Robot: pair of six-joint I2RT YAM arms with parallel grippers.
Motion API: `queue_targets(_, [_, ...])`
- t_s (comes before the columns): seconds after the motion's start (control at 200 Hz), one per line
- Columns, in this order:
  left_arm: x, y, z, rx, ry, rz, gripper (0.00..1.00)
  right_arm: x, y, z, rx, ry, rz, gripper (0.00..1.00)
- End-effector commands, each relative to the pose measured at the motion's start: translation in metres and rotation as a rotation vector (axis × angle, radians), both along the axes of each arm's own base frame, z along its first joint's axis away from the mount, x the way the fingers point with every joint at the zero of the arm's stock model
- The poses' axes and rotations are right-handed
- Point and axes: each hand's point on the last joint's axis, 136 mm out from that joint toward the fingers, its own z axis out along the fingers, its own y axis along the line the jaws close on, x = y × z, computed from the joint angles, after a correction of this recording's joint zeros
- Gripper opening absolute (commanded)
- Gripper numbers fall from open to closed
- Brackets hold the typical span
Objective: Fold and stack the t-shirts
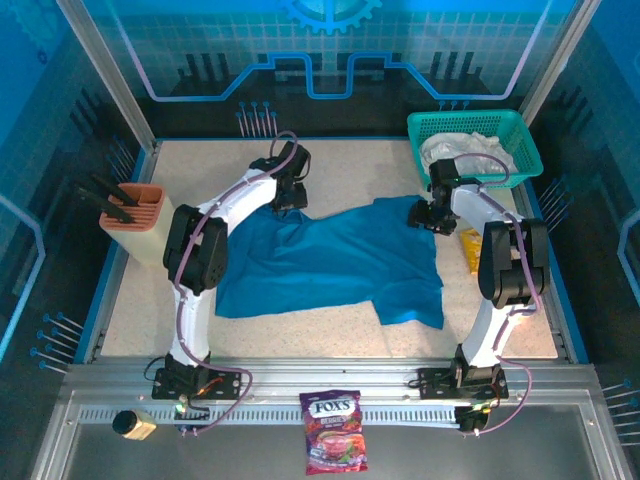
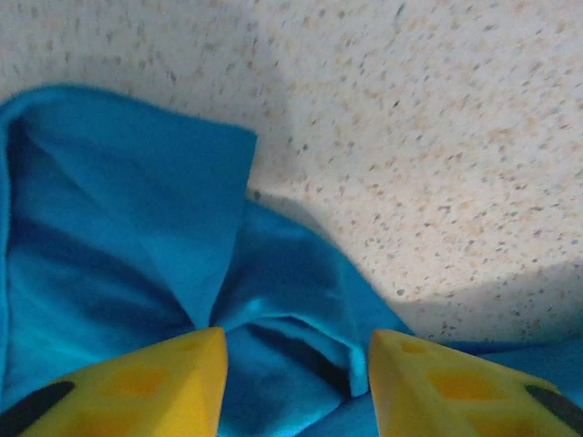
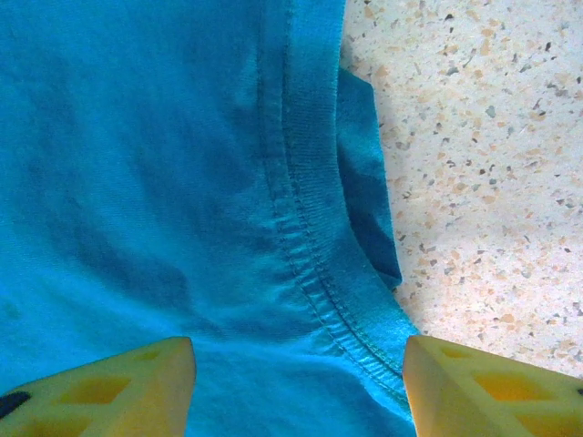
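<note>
Left pincer [image 2: 299, 344]: spread, set over a raised fold at the far-left edge of the teal t-shirt [image 1: 330, 260]; nothing pinched.
Right pincer [image 3: 299, 350]: spread wide, straddling the ribbed collar [image 3: 319, 228]; nothing pinched.
Teal t-shirt: laid crumpled and unfolded on the bench [image 1: 370, 170], between both arms.
White t-shirt [image 1: 465, 150]: bunched in the basket [image 1: 470, 120], far-right corner.
Handling: soft, light, limp; sagging expected, so stitched hems or the collar rib are best taken.
Unclear: sleeve positions, layers under folds, white garment's shape.
</note>
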Motion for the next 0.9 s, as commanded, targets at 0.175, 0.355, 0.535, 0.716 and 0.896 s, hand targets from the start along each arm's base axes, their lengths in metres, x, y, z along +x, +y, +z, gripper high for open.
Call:
queue_targets(0.175, [-0.018,-0.015,-0.01,-0.077,0.081,-0.021,0.37,-0.006,-0.001,0.005,0.016,-0.007,0.003,0.63])
queue_targets(0.355, [-0.019,-0.029,-0.019,-0.093,0.103,-0.036,0.38,-0.008,-0.002,0.001,0.013,0.002,0.005,0.63])
queue_targets(0.535, [-0.013,-0.028,-0.034,-0.061,0.124,-0.032,0.42,-0.011,-0.003,-0.003,0.015,0.008,0.002,0.63])
queue_targets(0.716, [-0.002,-0.027,-0.038,-0.04,0.103,-0.021,0.42,-0.013,-0.005,-0.005,0.014,0.011,0.002,0.63])
queue_targets(0.896, [0.009,-0.027,-0.038,-0.032,0.073,-0.001,0.32,-0.014,-0.006,-0.012,0.01,0.024,-0.004,0.63])
